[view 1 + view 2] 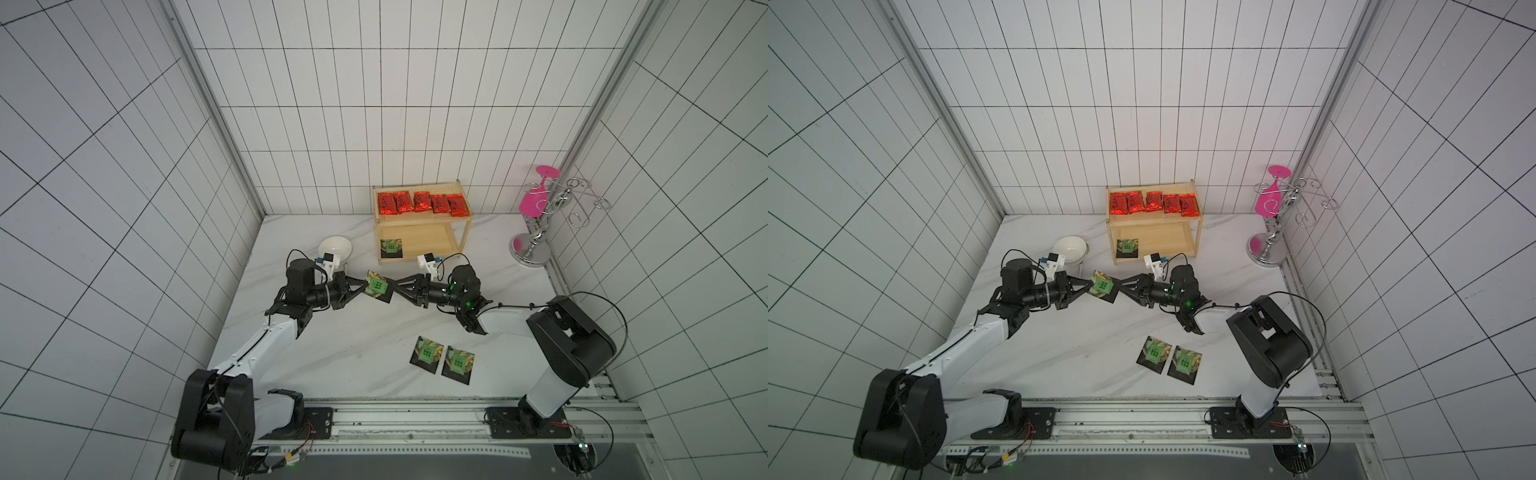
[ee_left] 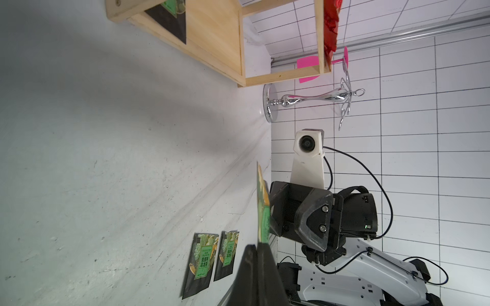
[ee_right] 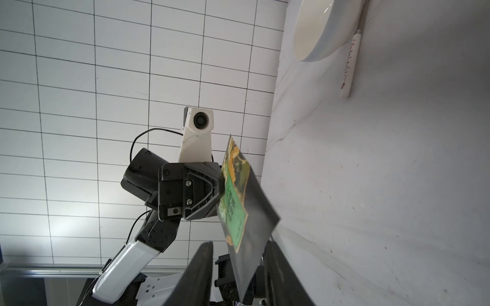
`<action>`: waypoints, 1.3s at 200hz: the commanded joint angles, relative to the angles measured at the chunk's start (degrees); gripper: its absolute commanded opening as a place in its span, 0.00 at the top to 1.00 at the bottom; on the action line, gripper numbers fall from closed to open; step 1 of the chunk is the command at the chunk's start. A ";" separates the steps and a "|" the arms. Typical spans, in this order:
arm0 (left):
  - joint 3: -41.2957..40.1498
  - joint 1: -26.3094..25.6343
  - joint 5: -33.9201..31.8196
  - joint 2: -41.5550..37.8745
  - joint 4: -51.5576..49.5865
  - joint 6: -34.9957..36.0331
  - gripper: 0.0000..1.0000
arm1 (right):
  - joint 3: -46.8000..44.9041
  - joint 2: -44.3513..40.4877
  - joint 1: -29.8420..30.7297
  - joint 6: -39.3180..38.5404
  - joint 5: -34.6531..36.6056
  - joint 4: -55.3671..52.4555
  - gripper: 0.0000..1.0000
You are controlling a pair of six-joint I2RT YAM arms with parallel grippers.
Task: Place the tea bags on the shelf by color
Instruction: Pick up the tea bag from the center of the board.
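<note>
The left pincer [image 1: 365, 287] and right pincer [image 1: 392, 288] meet at a black tea bag [image 1: 377, 285] above the worktop [image 1: 332, 336]; five red tea bags [image 1: 422, 202] line the shelf [image 1: 428, 242] top.

Left wrist view: shelf [image 2: 212, 39] cut by top edge, shelved black bag [image 2: 169, 26] only partly in frame, red bags [image 2: 330, 26] edge-on, script unreadable. Right wrist view: bowl [image 3: 318, 34] cropped at top; held black bag [image 3: 236, 206] blurs twd lens.

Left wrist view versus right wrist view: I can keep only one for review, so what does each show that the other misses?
Only left wrist: the shelf, chrome stand, two black tea bags on the table. Only right wrist: the white bowl, white-handled utensil. Both: the held black tea bag, the left end effector, the right end effector, the table.
</note>
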 commanded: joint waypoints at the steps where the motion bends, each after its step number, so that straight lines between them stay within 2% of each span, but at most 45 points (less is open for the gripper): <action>1: 2.26 -0.29 3.05 -1.14 -1.23 2.50 1.00 | -1.27 -1.75 0.66 0.71 0.88 3.41 0.64; 60: 2.43 -1.24 0.99 -1.79 -1.99 2.21 1.00 | -1.97 4.45 1.71 11.54 2.03 20.32 0.81; 94: 2.28 -1.41 -0.13 -1.78 -2.22 2.39 1.00 | -2.38 3.50 2.66 10.50 2.26 18.59 0.77; 135: 1.98 -1.27 -1.42 -2.47 -2.92 2.84 1.00 | -4.23 2.76 2.69 10.35 3.09 18.75 0.77; 167: 2.03 -1.35 -1.36 -2.28 -2.87 2.84 1.00 | -4.70 2.34 2.69 10.19 3.53 18.61 0.85; 200: 2.49 -1.86 -1.58 -2.54 -3.19 3.13 1.00 | -4.36 1.54 2.69 9.31 3.84 14.95 1.00; 210: 3.10 -1.97 -2.68 -2.67 -4.82 4.01 1.00 | -4.35 0.70 2.49 8.42 4.26 12.80 1.00; 228: 7.30 -1.45 -5.77 -2.26 -14.36 8.21 0.63 | -4.17 -2.03 1.24 5.61 7.07 7.77 1.00; 234: 9.80 -0.96 -6.43 -1.87 -18.84 10.50 0.53 | -4.09 -3.26 0.95 3.83 9.43 4.96 1.00; 250: 16.81 1.15 -10.01 -0.79 -31.01 16.90 0.41 | -3.86 -6.36 0.75 -1.60 18.44 -1.95 1.00; 260: 19.86 2.02 -11.97 -0.23 -36.07 19.16 0.40 | -3.44 -7.25 0.88 -4.55 24.88 -4.69 1.00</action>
